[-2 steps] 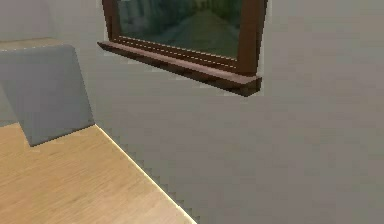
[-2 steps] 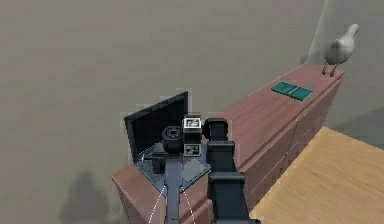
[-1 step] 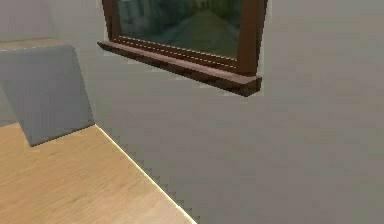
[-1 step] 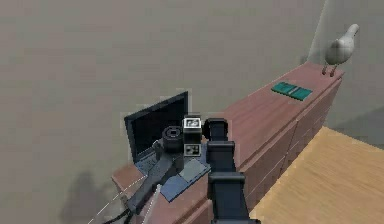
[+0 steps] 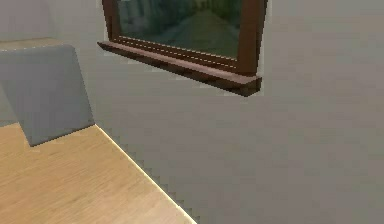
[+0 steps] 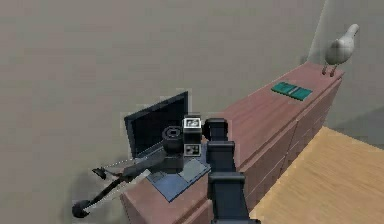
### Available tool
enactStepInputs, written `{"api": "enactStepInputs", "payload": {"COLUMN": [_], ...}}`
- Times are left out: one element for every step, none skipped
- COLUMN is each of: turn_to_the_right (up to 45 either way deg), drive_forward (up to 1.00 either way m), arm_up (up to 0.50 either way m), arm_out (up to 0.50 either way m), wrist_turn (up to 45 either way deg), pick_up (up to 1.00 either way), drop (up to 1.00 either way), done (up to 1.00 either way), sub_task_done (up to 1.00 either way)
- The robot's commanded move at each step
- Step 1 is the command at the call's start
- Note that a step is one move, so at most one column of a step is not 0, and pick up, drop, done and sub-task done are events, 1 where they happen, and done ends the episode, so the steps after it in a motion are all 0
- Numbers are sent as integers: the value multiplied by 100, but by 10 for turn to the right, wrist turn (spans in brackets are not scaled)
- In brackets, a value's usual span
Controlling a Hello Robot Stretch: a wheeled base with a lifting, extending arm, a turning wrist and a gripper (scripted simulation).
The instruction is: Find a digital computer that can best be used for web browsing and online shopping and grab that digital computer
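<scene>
In the arm side view we see the laptop (image 6: 156, 126) standing open at the near end of a long reddish-brown dresser (image 6: 283, 121). Its dark screen is upright and faces across the dresser top, and its blue-grey base lies flat in front of the screen. The dark arm (image 6: 227, 188) rises from the bottom edge and ends right at the laptop. The two white marker squares (image 6: 193, 124) sit against the screen's right edge. The gripper (image 6: 88, 192) has its dark body overlapping the lower part of the screen, and its thin fingers (image 6: 120, 167) trail off toward the view's left, past the dresser's corner. We cannot tell whether the pincer touches the laptop or hangs just over it. How wide it stands is not something we can judge, nor whether it has hold of anything, since the laptop rests on the dresser directly behind it. Farther along the dresser top lies a flat green thing (image 6: 291, 91), and at the far end stands a white bird figure (image 6: 340, 47). Light wooden floor (image 6: 335, 180) runs beside the dresser. In the forward view we face a grey wall (image 5: 300, 140) with a dark-framed window (image 5: 186, 40), with the wooden floor (image 5: 60, 185) below it.
</scene>
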Motion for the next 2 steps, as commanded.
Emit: {"api": "enactStepInputs", "payload": {"turn_to_the_right": [0, 0], "drive_forward": [0, 0], "arm_up": [0, 0], "arm_out": [0, 0], "wrist_turn": [450, 270], "pick_up": [0, 0], "drop": [0, 0], "done": [0, 0], "sub_task_done": [0, 0]}}
